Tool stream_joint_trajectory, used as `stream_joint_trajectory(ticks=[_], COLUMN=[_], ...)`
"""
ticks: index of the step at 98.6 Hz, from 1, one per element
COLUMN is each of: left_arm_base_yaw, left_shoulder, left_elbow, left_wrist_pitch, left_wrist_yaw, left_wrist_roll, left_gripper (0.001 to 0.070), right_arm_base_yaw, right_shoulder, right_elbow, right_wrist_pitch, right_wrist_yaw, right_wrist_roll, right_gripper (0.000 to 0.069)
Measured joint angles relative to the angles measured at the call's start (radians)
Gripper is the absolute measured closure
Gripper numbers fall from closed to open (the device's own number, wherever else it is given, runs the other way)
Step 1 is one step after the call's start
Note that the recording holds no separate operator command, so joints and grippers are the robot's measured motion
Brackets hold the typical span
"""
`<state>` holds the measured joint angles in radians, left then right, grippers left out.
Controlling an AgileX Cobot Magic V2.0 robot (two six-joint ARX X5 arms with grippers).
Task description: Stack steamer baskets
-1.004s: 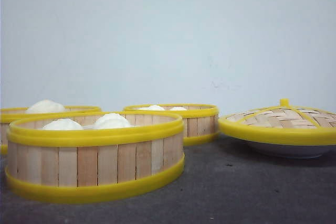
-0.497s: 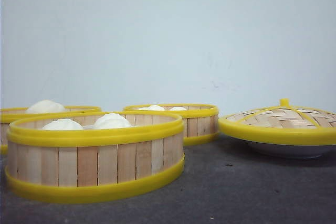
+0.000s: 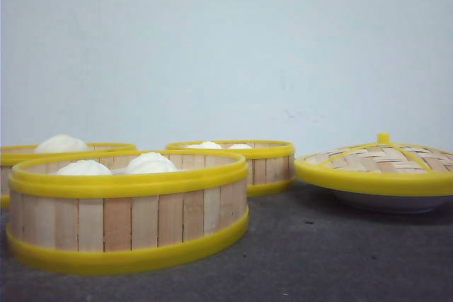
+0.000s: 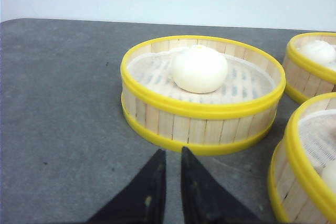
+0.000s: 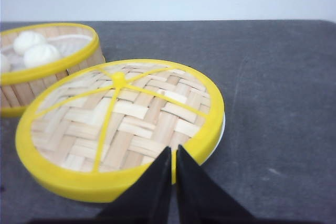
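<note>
Behind everything stood a plain pale wall (image 3: pixel 226 40), and below it ran the dark grey table (image 3: pixel 318 252), the widest thing we could see. On it sat three steamer baskets, none stacked yet: the nearest basket (image 3: pixel 127 224) at front left, the left-hand basket (image 4: pixel 202 124) behind it at the left edge, and the far basket (image 3: pixel 265 167) near the middle, all apart from one another. Each held white buns (image 3: pixel 150 163); the left-hand one held a single bun. To the right, close beside the far basket, the woven lid (image 5: pixel 121 121) rested on a white plate (image 3: pixel 393 204).

We judged the baskets light and stiff, their slat walls rigid but the yellow rims smooth and likely slippery. The wall just under the top rim looked the best place to pinch, keeping each basket level so the loose buns would not roll.

Our left gripper (image 4: pixel 173 153) hovered just short of the left-hand basket, its fingers nearly together with a thin gap, holding nothing. Our right gripper (image 5: pixel 174 150) hung over the lid's near edge, fingers pressed almost together, also empty.

We could read no brands, labels or writing anywhere.
</note>
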<state>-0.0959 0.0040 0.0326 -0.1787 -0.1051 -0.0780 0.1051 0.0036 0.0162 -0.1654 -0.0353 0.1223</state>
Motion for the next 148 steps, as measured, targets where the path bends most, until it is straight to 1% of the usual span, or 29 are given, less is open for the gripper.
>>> stream_joint_trajectory(ticks=[11,23,31,41,51,57,69,77,90,100,105,115,126,129,131,134,137,144,148], left_arm_base_yaw=[0.0,0.0,0.0,0.0,0.0,0.0,0.0,0.0,0.0,0.0,0.0,0.0,0.0,0.0,0.0,0.0,0.0,0.0,0.0], left_shoulder=[0.0,0.005,0.027,0.08,0.175,0.246,0.392,0.486,0.607,0.679,0.698,0.715,0.721,0.721,0.721,0.721,0.721,0.721,0.721], left_elbow=[0.002,0.058,0.148,0.277,0.388,0.45,0.566,0.62,0.644,0.644,0.644,0.644,0.645,0.645,0.645,0.645,0.645,0.645,0.645], left_wrist_pitch=[-0.001,-0.034,-0.037,-0.04,-0.086,-0.133,-0.225,-0.275,-0.307,-0.318,-0.319,-0.319,-0.33,-0.333,-0.335,-0.337,-0.338,-0.338,-0.338], left_wrist_yaw=[0.0,0.0,0.0,0.0,0.004,0.027,0.088,0.103,0.104,0.105,0.113,0.16,0.165,0.165,0.165,0.165,0.165,0.165,0.164], left_wrist_roll=[-0.072,-0.15,-0.179,-0.188,-0.186,-0.175,-0.132,-0.095,-0.043,-0.031,-0.025,-0.019,-0.018,-0.018,-0.018,-0.019,-0.019,-0.018,-0.018], left_gripper=[0.0685,0.0685,0.0685,0.0685,0.0685,0.0685,0.0685,0.0685,0.0685,0.0685,0.0685,0.0685,0.0684,0.0681,0.0675,0.0651,0.0619,0.0467,0.0385], right_arm_base_yaw=[0.0,0.0,0.0,0.0,0.0,0.0,0.0,0.0,0.0,0.0,0.0,0.0,0.0,0.0,0.0,0.0,0.0,0.0,0.0], right_shoulder=[0.001,0.021,0.058,0.156,0.283,0.366,0.537,0.644,0.805,0.884,0.911,0.946,0.959,0.959,0.959,0.959,0.959,0.959,0.959], right_elbow=[0.022,0.148,0.267,0.391,0.49,0.547,0.659,0.721,0.788,0.792,0.792,0.792,0.792,0.792,0.792,0.792,0.792,0.792,0.792], right_wrist_pitch=[0.027,0.023,0.0,-0.051,-0.122,-0.166,-0.241,-0.293,-0.369,-0.391,-0.401,-0.417,-0.432,-0.433,-0.433,-0.433,-0.433,-0.434,-0.435], right_wrist_yaw=[-0.053,-0.068,-0.067,-0.066,-0.066,-0.067,-0.069,-0.068,-0.069,-0.069,-0.069,-0.069,-0.07,-0.07,-0.07,-0.07,-0.07,-0.07,-0.07], right_wrist_roll=[0.072,0.145,0.163,0.162,0.145,0.135,0.092,0.059,0.022,-0.003,-0.014,-0.031,-0.044,-0.048,-0.05,-0.053,-0.056,-0.058,-0.058], right_gripper=[0.0682,0.0682,0.0682,0.0682,0.0682,0.0682,0.0682,0.0682,0.0682,0.0682,0.0682,0.0682,0.068,0.0658,0.063,0.0568,0.0486,0.0276,0.0184])
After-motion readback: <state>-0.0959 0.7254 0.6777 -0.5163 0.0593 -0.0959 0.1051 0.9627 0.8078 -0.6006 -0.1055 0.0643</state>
